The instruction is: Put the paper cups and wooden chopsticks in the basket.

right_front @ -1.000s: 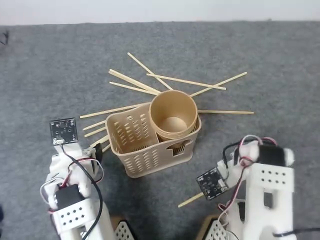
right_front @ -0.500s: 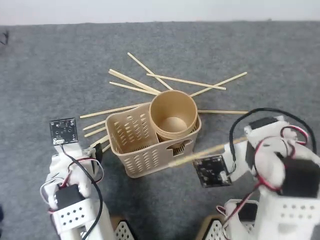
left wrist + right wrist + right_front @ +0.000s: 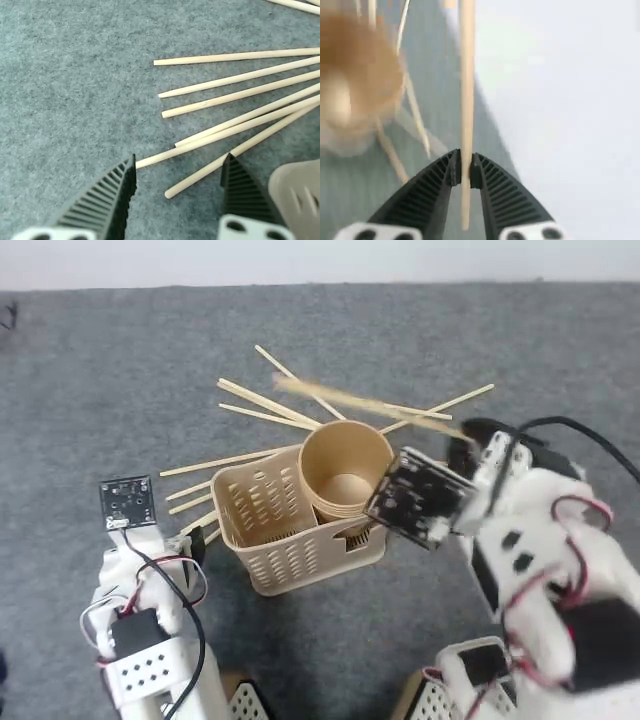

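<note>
No text, number, label or sign can be read. Any print on the black wrist boards [image 3: 128,502] is too small to tell.

Soft, even light falls from above on the table [image 3: 100,360]. Shadows are faint, just a thin dark edge at the basket's [image 3: 290,550] near side. The raised chopstick [image 3: 365,403] smears with motion blur. In the right wrist view the cup [image 3: 355,75] is a tan blur. In the left wrist view the chopsticks [image 3: 240,77] are crisp and cast thin shadows.
</note>
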`<action>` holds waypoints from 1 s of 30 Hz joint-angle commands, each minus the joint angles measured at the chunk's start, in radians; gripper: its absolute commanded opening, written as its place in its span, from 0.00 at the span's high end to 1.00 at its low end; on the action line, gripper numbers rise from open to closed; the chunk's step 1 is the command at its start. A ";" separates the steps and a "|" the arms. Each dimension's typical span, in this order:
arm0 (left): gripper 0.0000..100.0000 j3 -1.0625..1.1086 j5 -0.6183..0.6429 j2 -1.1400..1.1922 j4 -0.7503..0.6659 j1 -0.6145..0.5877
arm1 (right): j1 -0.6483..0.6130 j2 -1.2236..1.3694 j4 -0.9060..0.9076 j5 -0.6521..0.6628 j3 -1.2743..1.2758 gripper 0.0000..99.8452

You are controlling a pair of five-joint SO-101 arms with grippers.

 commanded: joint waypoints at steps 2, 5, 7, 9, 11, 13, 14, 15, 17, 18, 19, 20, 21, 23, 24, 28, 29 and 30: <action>0.74 -0.002 0.002 -0.011 -0.020 0.005 | -0.166 -0.038 -0.191 -0.391 -0.006 0.99; 0.74 0.002 0.002 -0.011 -0.020 0.005 | -0.231 0.005 -0.271 -0.569 -0.006 0.99; 0.74 0.002 0.002 -0.011 -0.020 0.005 | -0.288 0.070 -0.289 -0.647 -0.006 0.99; 0.74 0.002 0.002 -0.011 -0.020 0.005 | -0.355 0.150 -0.292 -0.697 -0.006 0.99; 0.74 0.002 0.002 -0.011 -0.020 0.005 | -0.435 0.231 -0.295 -0.720 -0.006 0.99; 0.74 0.002 0.002 -0.011 -0.020 0.005 | -0.504 0.302 -0.297 -0.723 -0.006 0.99; 0.74 0.002 0.002 -0.011 -0.020 0.005 | -0.535 0.331 -0.297 -0.724 -0.006 0.99; 0.74 0.002 0.002 -0.011 -0.020 0.005 | -0.559 0.358 -0.297 -0.721 -0.006 0.99; 0.74 0.002 0.002 -0.011 -0.020 0.005 | -0.578 0.392 -0.302 -0.723 -0.005 0.99; 0.74 0.002 0.002 -0.011 -0.020 0.005 | -0.581 0.403 -0.311 -0.724 -0.002 0.99; 0.74 0.002 0.002 -0.011 -0.020 0.005 | -0.581 0.407 -0.321 -0.726 0.012 0.99; 0.74 0.002 0.002 -0.011 -0.020 0.005 | -0.581 0.409 -0.338 -0.726 0.034 0.99; 0.74 0.002 0.002 -0.011 -0.020 0.005 | -0.581 0.403 -0.354 -0.726 0.063 0.99; 0.74 0.002 0.002 -0.011 -0.020 0.005 | -0.582 0.381 -0.395 -0.726 0.141 0.99; 0.74 0.002 0.002 -0.011 -0.020 0.005 | -0.582 0.364 -0.421 -0.726 0.183 0.99; 0.74 0.002 0.002 -0.011 -0.020 0.005 | -0.581 0.286 -0.504 -0.717 0.336 0.99; 0.74 0.002 0.002 -0.011 -0.020 0.005 | -0.579 0.266 -0.512 -0.717 0.364 0.98; 0.74 0.002 0.002 -0.011 -0.020 0.005 | -0.579 0.246 -0.516 -0.717 0.385 0.96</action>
